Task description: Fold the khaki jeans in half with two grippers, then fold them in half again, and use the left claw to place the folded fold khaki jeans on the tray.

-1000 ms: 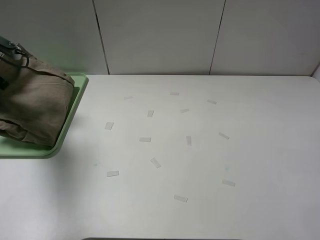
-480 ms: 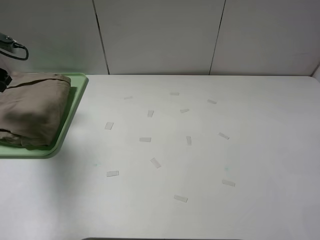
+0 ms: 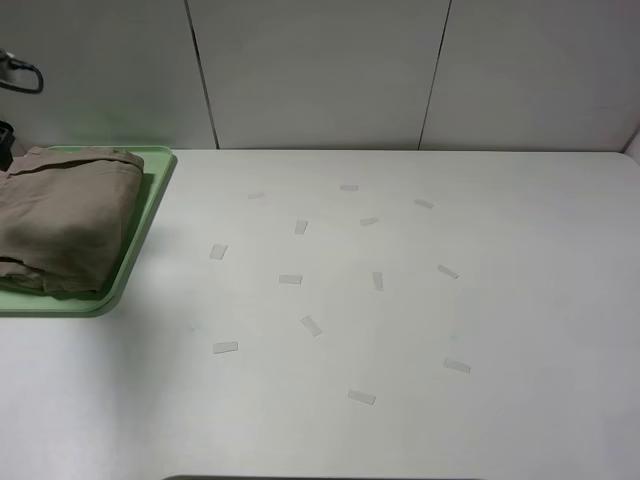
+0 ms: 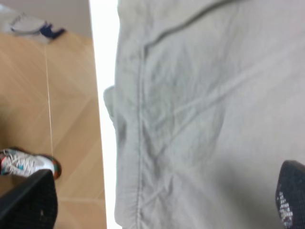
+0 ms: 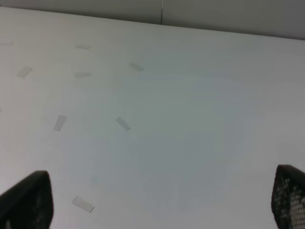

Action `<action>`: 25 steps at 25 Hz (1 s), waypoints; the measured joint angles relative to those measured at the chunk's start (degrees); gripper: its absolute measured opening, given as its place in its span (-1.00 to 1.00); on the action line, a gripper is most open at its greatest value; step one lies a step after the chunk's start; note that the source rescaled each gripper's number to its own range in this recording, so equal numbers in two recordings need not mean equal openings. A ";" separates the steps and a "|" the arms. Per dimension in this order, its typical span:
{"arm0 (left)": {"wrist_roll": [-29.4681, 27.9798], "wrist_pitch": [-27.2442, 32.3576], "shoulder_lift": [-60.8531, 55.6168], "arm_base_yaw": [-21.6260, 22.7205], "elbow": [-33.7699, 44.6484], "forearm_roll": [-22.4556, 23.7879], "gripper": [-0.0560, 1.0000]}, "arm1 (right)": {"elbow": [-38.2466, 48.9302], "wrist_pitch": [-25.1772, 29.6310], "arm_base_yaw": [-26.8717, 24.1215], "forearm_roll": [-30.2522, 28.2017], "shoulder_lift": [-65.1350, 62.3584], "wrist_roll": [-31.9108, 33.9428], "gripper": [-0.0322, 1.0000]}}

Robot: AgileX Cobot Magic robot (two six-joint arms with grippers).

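Spreading across nearly the whole high view, the white tabletop (image 3: 400, 300) carries only scattered strips of pale tape (image 3: 290, 279) over its middle and right. At its far left edge sits the green tray (image 3: 150, 200), and the folded khaki jeans (image 3: 65, 215) lie on it as a thick, rounded bundle, one fold edge bulging toward the tray's near rim. Judged from how they lie, the placing step looks done or nearly so. The cloth looks soft, light and limp, with a stitched seam and loose creases showing in the left wrist view; it would sag and unfold if lifted by a single layer, so any regrip should pinch through all layers at the thick folded edge. The left end effector (image 4: 167, 205) hangs just above the jeans with its fingers (image 4: 290, 195) spread wide, one over the cloth and one past the tabletop's edge, holding nothing. The right end effector (image 5: 162, 205) hovers over bare tabletop, fingers likewise spread and empty.
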 joint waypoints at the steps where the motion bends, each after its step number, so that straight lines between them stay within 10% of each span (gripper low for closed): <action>1: 0.00 0.00 -1.56 0.00 0.00 -0.38 0.84 | 0.00 0.00 0.00 0.00 0.00 0.00 0.99; 25: 0.09 6.16 -58.36 0.00 17.11 -12.45 0.84 | 0.00 0.00 0.00 0.00 0.00 0.00 0.99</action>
